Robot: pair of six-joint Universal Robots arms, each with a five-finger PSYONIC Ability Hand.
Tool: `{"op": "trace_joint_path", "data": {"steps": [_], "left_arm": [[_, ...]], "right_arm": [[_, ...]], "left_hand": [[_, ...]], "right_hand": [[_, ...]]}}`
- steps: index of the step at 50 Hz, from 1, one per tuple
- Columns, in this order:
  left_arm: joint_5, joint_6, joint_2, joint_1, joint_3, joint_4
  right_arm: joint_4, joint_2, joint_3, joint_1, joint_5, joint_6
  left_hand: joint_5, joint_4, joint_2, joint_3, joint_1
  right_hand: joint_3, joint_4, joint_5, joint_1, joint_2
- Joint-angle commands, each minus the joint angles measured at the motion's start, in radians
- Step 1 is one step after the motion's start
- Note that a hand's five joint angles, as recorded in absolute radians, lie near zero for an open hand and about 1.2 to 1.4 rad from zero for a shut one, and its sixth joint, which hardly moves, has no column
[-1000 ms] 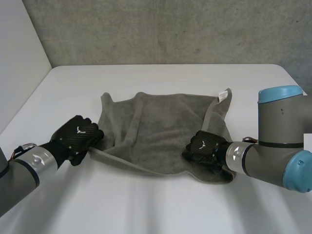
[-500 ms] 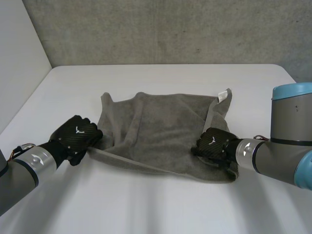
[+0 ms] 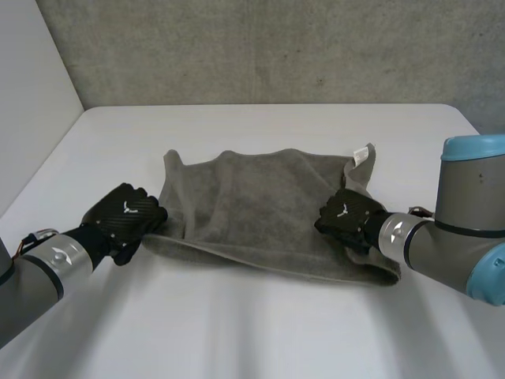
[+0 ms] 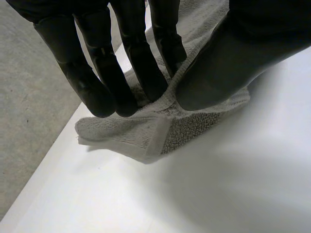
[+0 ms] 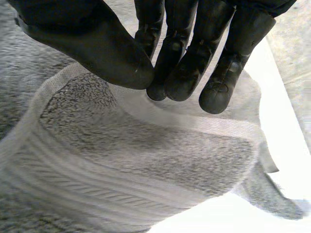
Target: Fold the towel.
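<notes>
Left hand point(image 3: 125, 217) sits low near the table's point(image 3: 237, 332) left edge, fingers and thumb pinching the near-left corner of the grey towel point(image 3: 260, 205). Towel lies rumpled mid-table. Right hand point(image 3: 347, 217), knuckles up, pinches its near-right fold.

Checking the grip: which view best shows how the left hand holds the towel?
Left wrist view: the left hand pinches the towel's corner between thumb and fingers. Head view: the hand's back covers the pinch. The right wrist view faces the right hand's own pinch.
</notes>
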State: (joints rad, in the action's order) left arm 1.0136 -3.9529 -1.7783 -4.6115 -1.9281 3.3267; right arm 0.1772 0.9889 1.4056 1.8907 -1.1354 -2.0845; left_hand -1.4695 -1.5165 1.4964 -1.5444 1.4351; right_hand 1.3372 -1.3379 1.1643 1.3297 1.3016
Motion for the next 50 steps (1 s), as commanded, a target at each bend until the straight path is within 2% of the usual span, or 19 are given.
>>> {"op": "trace_joint_path", "data": {"steps": [1,12,14,19,25,28,29,30,31,32,33,35,38,40,50], "left_arm": [[0.026,0.001,0.013,0.002,0.012,-0.001],[0.028,0.003,0.017,0.0,0.012,-0.001],[0.028,0.003,0.017,0.0,0.011,-0.001],[0.028,0.003,0.013,0.003,0.006,-0.001],[0.028,0.003,0.01,0.003,0.008,0.002],[0.028,0.003,0.007,0.005,0.011,0.004],[0.03,0.003,0.007,0.005,0.011,0.004],[0.03,0.003,0.007,0.005,0.011,0.004],[0.03,0.003,0.007,0.006,0.011,0.004],[0.03,0.003,0.007,0.006,0.012,0.004],[0.03,0.003,0.007,0.006,0.012,0.004],[0.03,0.003,0.01,0.008,0.012,0.004],[0.03,0.004,0.01,0.006,0.012,0.004],[0.03,0.004,0.01,0.005,0.012,0.004],[0.03,0.011,0.005,0.005,0.011,0.004]], "right_arm": [[-0.041,0.031,-0.017,-0.001,0.005,-0.074],[-0.047,0.076,-0.016,-0.019,-0.003,-0.097],[-0.048,0.077,-0.016,-0.036,-0.02,-0.088],[-0.01,0.057,0.004,-0.088,-0.165,-0.072],[-0.013,0.06,0.052,-0.114,-0.193,-0.052],[-0.025,0.07,0.089,-0.14,-0.161,-0.065],[-0.047,0.079,0.111,-0.143,-0.12,-0.074],[-0.047,0.079,0.112,-0.144,-0.119,-0.074],[-0.074,0.095,0.137,-0.148,-0.072,-0.091],[-0.106,0.127,0.17,-0.154,-0.029,-0.11],[-0.107,0.128,0.17,-0.154,-0.029,-0.111],[-0.178,0.19,0.231,-0.176,0.043,-0.141],[-0.209,0.214,0.257,-0.193,0.071,-0.149],[-0.237,0.241,0.294,-0.225,0.118,-0.151],[-0.237,0.292,0.371,-0.309,0.253,-0.118]], "left_hand": [[0.248,0.12,-0.1,0.148,-0.039],[0.248,0.12,-0.1,0.148,-0.039],[0.248,0.12,-0.1,0.148,-0.039],[0.248,0.12,-0.1,0.148,-0.039],[0.248,0.12,-0.1,0.148,-0.039],[0.248,0.12,-0.1,0.148,-0.039],[0.248,0.12,-0.1,0.148,-0.039],[0.248,0.12,-0.1,0.148,-0.039],[0.248,0.12,-0.1,0.148,-0.039],[0.248,0.12,-0.1,0.148,-0.039],[0.248,0.12,-0.1,0.148,-0.039],[0.248,0.12,-0.1,0.148,-0.039],[0.248,0.12,-0.1,0.148,-0.039],[0.248,0.12,-0.1,0.148,-0.039],[0.248,0.12,-0.1,0.148,-0.039]], "right_hand": [[0.059,-0.058,0.057,0.067,0.095],[0.059,-0.058,0.057,0.067,0.095],[0.059,-0.058,0.057,0.067,0.095],[0.059,-0.058,0.057,0.067,0.095],[0.059,-0.058,0.057,0.067,0.095],[0.059,-0.058,0.057,0.067,0.095],[-0.271,0.272,-0.273,-0.264,-0.236],[-0.275,0.275,-0.276,-0.267,-0.239],[-0.708,0.708,-0.709,-0.7,-0.672],[-0.944,0.945,-0.946,-0.937,-0.909],[-0.947,0.948,-0.948,-0.939,-0.911],[-1.02,1.02,-1.021,-1.012,-0.984],[-1.102,1.103,-1.104,-1.095,-1.067],[-1.14,1.141,-1.142,-1.133,-1.105],[-1.126,1.127,-1.128,-1.118,-1.09]]}}
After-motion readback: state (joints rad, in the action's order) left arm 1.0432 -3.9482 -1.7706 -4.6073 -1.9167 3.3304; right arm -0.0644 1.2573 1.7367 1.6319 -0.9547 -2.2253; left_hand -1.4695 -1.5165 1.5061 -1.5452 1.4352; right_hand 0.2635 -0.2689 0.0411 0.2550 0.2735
